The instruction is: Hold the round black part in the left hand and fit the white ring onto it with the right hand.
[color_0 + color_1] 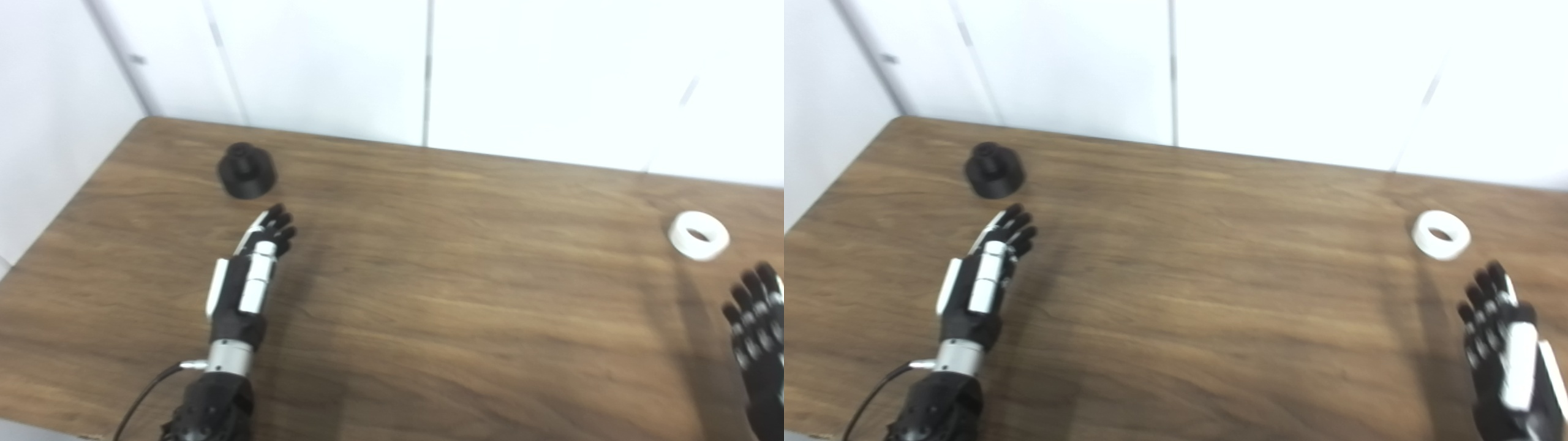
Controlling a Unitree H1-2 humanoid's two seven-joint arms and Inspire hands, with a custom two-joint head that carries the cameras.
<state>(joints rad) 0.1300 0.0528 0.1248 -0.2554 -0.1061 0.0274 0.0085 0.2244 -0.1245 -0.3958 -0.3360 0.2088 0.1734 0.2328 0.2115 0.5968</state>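
Both hands empty, fingers spread: left hand [983, 278], right hand [1503, 343] | black part [993, 169] at 12 of left; stiff, grip rim | white ring [1440, 234] at 11 of right; light, pinch edge

The round black part [247, 171], a squat disc with a raised hub on top, is sat upright at the far left. The white ring [699, 235] is laid flat, hole up, well apart at the right.
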